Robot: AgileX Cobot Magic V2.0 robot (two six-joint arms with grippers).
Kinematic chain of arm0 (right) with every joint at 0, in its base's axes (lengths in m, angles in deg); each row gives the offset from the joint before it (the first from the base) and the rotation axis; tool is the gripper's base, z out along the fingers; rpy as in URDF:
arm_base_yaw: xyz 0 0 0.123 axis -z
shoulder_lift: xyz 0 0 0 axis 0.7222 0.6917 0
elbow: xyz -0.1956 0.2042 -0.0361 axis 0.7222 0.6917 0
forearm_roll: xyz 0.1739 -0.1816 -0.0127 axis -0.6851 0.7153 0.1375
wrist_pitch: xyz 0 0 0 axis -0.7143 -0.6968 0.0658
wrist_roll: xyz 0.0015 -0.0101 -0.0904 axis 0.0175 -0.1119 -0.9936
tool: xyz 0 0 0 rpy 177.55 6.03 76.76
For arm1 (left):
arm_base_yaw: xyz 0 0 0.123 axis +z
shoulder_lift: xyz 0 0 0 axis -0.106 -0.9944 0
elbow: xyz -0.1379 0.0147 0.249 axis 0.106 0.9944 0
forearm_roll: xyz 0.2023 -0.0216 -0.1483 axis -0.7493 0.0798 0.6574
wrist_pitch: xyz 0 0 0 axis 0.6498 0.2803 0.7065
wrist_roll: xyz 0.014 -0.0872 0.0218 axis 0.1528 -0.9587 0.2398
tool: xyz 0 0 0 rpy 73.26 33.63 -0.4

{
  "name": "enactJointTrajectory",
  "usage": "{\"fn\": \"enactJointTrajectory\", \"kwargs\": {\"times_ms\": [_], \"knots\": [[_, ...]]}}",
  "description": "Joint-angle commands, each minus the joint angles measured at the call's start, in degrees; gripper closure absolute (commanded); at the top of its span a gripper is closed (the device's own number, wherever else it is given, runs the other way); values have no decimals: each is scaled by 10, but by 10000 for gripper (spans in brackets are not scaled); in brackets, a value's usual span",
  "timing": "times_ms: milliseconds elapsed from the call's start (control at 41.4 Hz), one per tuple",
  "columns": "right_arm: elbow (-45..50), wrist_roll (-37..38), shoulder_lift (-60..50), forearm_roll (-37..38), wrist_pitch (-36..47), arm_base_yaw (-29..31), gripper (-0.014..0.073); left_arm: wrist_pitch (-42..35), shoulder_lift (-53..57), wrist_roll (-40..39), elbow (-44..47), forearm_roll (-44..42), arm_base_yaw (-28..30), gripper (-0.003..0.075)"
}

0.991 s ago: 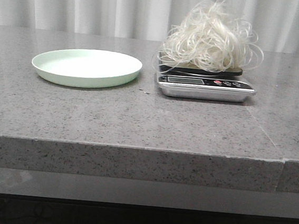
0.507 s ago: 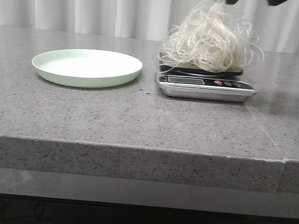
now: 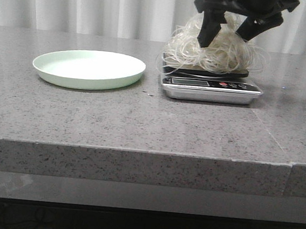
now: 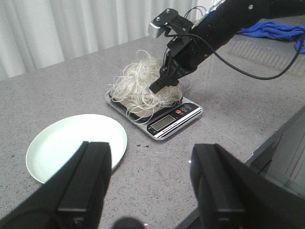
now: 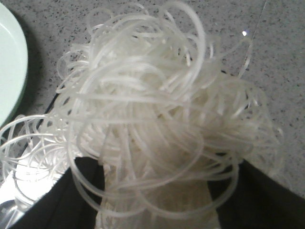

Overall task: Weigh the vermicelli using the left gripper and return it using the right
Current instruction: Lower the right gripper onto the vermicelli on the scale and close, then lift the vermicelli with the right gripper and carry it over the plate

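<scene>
right tool [image 3: 227, 32] spread wide, left tool [image 4: 152, 183] spread

My front camera sits low, near the front edge of the table [image 3: 140, 129], and looks straight over it to the curtain [image 3: 98, 6] at the back. My left wrist camera is high and off past that front edge. It looks down at a slant, and the plate sits near it, with the scale [image 4: 155, 117] a little farther ahead. My right wrist camera is very close and looks almost straight down on the noodles [image 5: 157, 124], which fill its view. All three views share the noodles and the plate.
</scene>
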Motion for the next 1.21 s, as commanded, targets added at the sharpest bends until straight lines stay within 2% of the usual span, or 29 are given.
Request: {"fn": "enactJointTrajectory", "kwargs": {"times_ms": [0, 145, 290, 507, 701, 966, 1184], "knots": [[-20, -4, -21, 5, 19, 0, 153, -41, -1, -6, -13, 3, -5, 283], [-20, -4, -21, 5, 19, 0, 322, -41, -1, -6, -13, 3, -5, 283], [-20, -4, -23, 5, 19, 0, 395, -41, -1, -6, -13, 3, -5, 283], [-32, -4, -39, 5, 10, -3, 396, -41, -1, -6, -13, 3, -5, 283], [-80, -4, -60, 5, -10, -20, 396, -41, -1, -6, -13, 3, -5, 283], [-168, -4, -59, -8, -14, -78, 396, -41, -1, -6, -13, 3, -5, 283], [-184, -4, -58, -8, 41, -135, 396, -41, -1, -6, -13, 3, -5, 283]]}}
